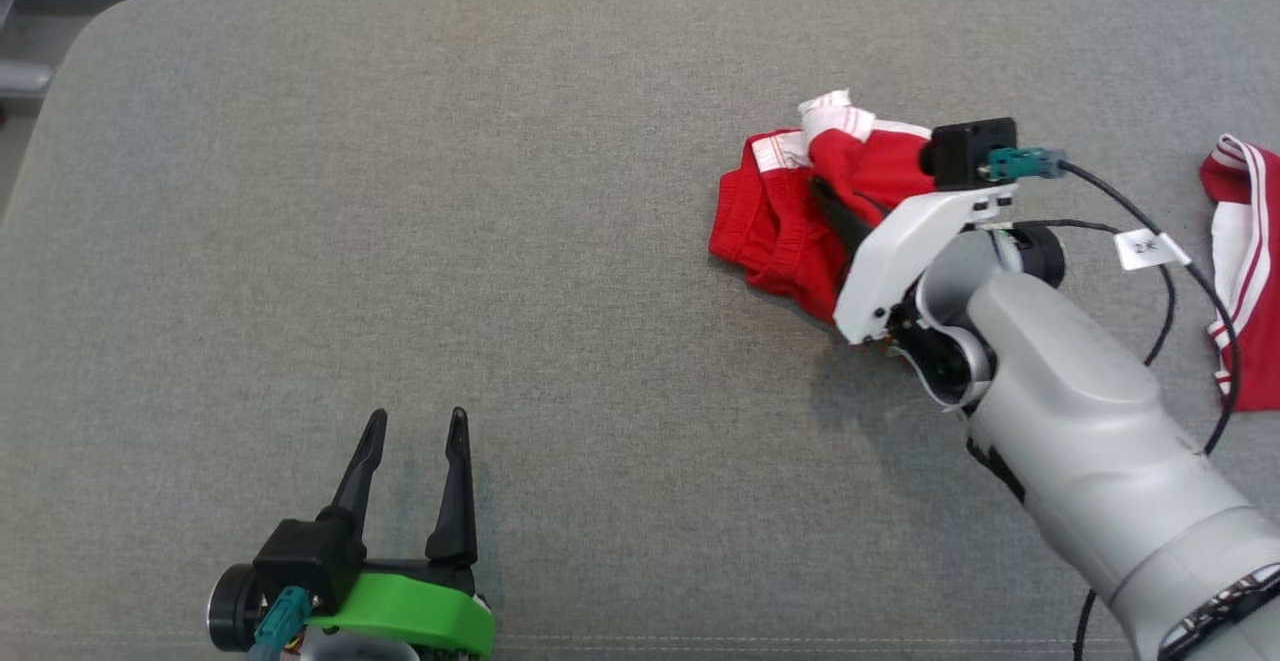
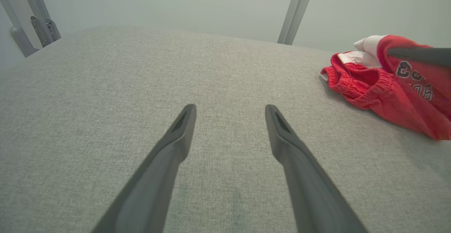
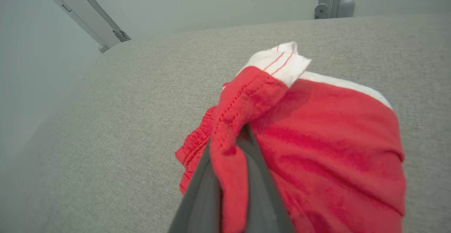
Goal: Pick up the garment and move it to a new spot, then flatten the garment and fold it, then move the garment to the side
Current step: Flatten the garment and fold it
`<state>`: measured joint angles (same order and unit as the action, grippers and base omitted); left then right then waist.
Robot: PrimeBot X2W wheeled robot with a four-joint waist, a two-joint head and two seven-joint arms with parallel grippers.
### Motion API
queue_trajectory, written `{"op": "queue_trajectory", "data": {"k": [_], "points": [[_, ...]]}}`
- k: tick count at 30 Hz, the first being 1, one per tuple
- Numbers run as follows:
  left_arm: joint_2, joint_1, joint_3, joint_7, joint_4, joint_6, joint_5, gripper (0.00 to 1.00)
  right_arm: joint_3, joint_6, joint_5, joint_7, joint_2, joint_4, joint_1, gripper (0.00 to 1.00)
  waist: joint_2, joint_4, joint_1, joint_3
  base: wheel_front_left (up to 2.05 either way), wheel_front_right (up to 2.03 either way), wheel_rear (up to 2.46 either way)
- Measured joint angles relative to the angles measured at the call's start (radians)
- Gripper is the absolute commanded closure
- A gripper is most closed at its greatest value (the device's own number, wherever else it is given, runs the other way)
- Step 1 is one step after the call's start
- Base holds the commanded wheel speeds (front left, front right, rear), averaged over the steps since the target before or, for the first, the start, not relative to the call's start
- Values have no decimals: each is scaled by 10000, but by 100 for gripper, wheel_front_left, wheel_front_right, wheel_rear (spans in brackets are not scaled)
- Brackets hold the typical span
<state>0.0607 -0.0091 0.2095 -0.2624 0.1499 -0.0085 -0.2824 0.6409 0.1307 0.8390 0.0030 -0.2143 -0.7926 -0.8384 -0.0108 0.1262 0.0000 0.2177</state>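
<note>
The garment (image 1: 780, 216) is a crumpled pair of red shorts with white trim, lying right of centre on the grey table (image 1: 400, 191). My right gripper (image 1: 835, 206) is shut on a fold of its red fabric; the right wrist view shows cloth (image 3: 243, 120) pinched between the two dark fingers (image 3: 201, 197). In the left wrist view the garment (image 2: 380, 85) lies at the far right, with dark lettering on it. My left gripper (image 1: 415, 431) stands open near the front edge, far left of the garment, with nothing between its fingers (image 2: 176, 145).
A second red and white garment (image 1: 1240, 261) lies at the table's right edge. A black cable with a white tag (image 1: 1150, 246) loops off the right wrist. Metal frame posts (image 2: 296, 11) stand behind the table.
</note>
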Motion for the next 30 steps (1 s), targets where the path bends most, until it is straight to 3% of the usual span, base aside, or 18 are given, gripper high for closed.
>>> {"op": "queue_trajectory", "data": {"k": [4, 9, 10, 11, 12, 22, 30], "points": [[-40, -218, 61, 0, 155, -69, 52, 0, -123, 0, -662, -59, 869, -709, -263, 100, 0, 248, 0, 163, 0, 0, 0], [-56, -302, 40, 0, 297, -90, 117, 0, -378, 0, -1156, -240, 1296, -1388, -506, 100, 0, 539, 0, 257, 0, 0, 0], [-58, -302, 13, 0, 314, -90, 117, 0, -387, 0, -1218, -276, 1344, -1482, -504, 90, 0, 569, 0, 250, 0, 0, 0], [-59, -295, -12, 0, 332, -88, 117, 0, -366, 0, -1285, -299, 1390, -1542, -500, 54, 0, 580, 0, 229, 0, 0, 0], [-65, -277, -52, 0, 347, -86, 117, 0, -314, 0, -1360, -313, 1427, -1540, -492, 0, 0, 577, 0, 203, 0, 0, 0], [-88, 164, -548, 0, 278, 2, -82, 0, 180, 2, -1962, -1212, 1392, -299, 155, 0, 0, -32, 0, -176, 0, 0, 0], [-94, 630, -918, 0, -27, 92, -167, 0, -1037, 2, -2851, -2054, -65, 1365, 1438, 0, 0, -763, 0, -612, 0, 0, 0]]}}
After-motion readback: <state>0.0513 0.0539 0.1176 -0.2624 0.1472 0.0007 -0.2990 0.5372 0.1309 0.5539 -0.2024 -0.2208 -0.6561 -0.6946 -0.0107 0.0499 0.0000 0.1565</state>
